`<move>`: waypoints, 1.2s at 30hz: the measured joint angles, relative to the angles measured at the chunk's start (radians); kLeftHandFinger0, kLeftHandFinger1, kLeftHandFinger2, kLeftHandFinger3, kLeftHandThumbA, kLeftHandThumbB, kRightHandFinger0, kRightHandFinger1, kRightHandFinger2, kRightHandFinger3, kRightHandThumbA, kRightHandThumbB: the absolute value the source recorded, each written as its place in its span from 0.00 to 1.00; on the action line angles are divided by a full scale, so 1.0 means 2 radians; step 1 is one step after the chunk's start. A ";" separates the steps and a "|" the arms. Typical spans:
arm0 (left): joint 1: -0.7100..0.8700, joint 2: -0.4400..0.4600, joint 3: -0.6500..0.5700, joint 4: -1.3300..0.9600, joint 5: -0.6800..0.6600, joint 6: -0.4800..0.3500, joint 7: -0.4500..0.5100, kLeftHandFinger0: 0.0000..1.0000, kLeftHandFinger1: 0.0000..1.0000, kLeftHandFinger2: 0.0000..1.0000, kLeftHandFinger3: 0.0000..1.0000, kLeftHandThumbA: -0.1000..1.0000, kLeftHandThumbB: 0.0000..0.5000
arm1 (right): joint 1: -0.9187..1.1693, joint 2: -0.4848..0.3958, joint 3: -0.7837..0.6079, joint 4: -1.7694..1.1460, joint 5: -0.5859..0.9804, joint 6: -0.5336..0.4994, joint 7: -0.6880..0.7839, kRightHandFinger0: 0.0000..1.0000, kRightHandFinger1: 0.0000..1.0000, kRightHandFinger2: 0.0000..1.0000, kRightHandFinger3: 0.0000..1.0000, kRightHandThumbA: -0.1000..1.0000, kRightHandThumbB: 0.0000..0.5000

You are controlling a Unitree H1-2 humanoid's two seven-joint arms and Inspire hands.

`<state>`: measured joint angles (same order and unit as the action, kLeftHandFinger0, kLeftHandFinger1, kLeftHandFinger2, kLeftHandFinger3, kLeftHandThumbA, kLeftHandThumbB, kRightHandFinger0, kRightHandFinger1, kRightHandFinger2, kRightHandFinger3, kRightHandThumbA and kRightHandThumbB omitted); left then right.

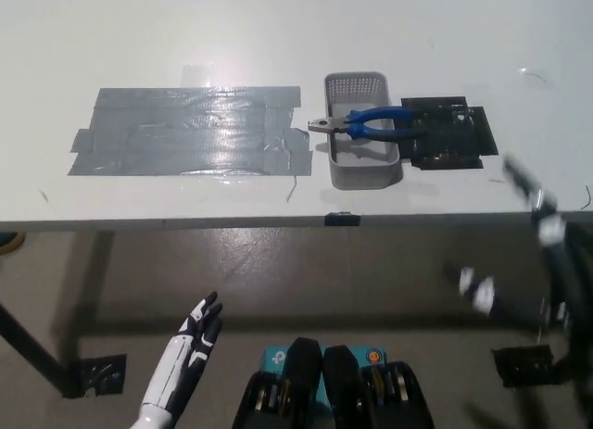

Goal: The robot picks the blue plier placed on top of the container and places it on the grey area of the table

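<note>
Status: the task is not yet begun in any visible respect. The blue plier (371, 124) lies across the rim of the grey container (362, 174), handles toward the black pad (447, 134) and metal nose jutting over the container's edge toward the grey area (190, 131). Nothing rests on that taped patch of the bench (278, 31).

Left hand (200, 329): white, below the bench edge, well short of and lower than everything on the surface. The plier sits far ahead of it and off to its right; the grey area lies ahead of it, roughly in line. Its fingers are extended and apart, grasping nothing.

Right hand (547, 227): black, motion-blurred, near the bench's near edge. The plier is ahead of it and to its left, well apart, with the black pad between. Its fingers are spread (though the blur smears the outline). It holds nothing that can be made out.

Remaining, in my judgement: the whole sequence. Reach to the container, grasp the plier, lift it clear of the rim, carry it across to the grey area, set it down and let go.
</note>
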<state>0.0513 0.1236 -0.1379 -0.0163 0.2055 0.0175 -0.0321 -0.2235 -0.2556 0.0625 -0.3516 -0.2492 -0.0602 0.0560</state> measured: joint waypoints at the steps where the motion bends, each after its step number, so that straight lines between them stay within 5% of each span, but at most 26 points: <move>1: 0.000 0.000 0.000 0.000 0.000 0.000 0.000 1.00 1.00 1.00 1.00 1.00 0.59 | -0.024 -0.009 0.001 0.003 0.000 0.010 0.005 1.00 1.00 1.00 1.00 0.89 0.54; 13: -0.006 0.000 0.001 -0.001 0.001 0.004 0.000 1.00 1.00 1.00 1.00 1.00 0.57 | -0.270 -0.042 0.073 0.221 -0.010 0.134 0.088 1.00 1.00 1.00 1.00 0.89 0.73; 17: -0.008 0.000 0.002 -0.005 0.001 0.004 0.000 1.00 1.00 1.00 1.00 1.00 0.60 | -0.341 -0.041 0.114 0.325 -0.021 0.165 0.118 1.00 1.00 1.00 1.00 0.87 0.68; 27: -0.014 0.001 0.002 -0.011 0.001 0.004 -0.001 1.00 1.00 1.00 1.00 1.00 0.59 | -0.446 -0.026 0.213 0.482 -0.058 0.182 0.167 1.00 1.00 1.00 1.00 0.92 0.70; 36: -0.014 0.002 -0.002 -0.022 0.009 0.007 -0.002 1.00 1.00 1.00 1.00 1.00 0.60 | -0.472 -0.007 0.257 0.534 -0.087 0.183 0.196 1.00 1.00 1.00 1.00 1.00 0.87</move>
<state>0.0224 0.1280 -0.1426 -0.0612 0.2237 0.0320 -0.0351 -1.1683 -0.2706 0.5760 0.7173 -0.4233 0.3056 0.4481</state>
